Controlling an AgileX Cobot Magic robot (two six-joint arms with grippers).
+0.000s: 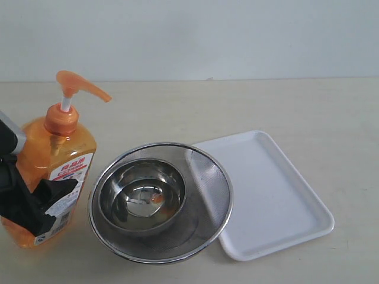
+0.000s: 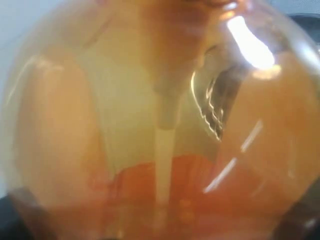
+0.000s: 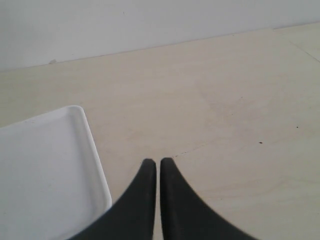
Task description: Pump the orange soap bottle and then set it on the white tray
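The orange soap bottle [image 1: 56, 151] stands at the left of the table, leaning slightly, its pump nozzle [image 1: 83, 86] raised on the white stem and pointing right. My left gripper [image 1: 47, 198] is closed around the bottle's lower body, with one black finger across the label. In the left wrist view the bottle [image 2: 160, 125] fills the frame, so the jaws are hidden. The white tray [image 1: 278, 195] lies flat at the right with nothing on it. My right gripper [image 3: 157, 162] is shut and empty over bare table beside the tray's edge [image 3: 95, 165]; it does not show in the exterior view.
A round steel mesh strainer [image 1: 210, 177] sits between bottle and tray, its rim overlapping the tray's left edge. A smaller steel bowl [image 1: 142, 195] rests inside it. A pale wall runs along the far edge of the table.
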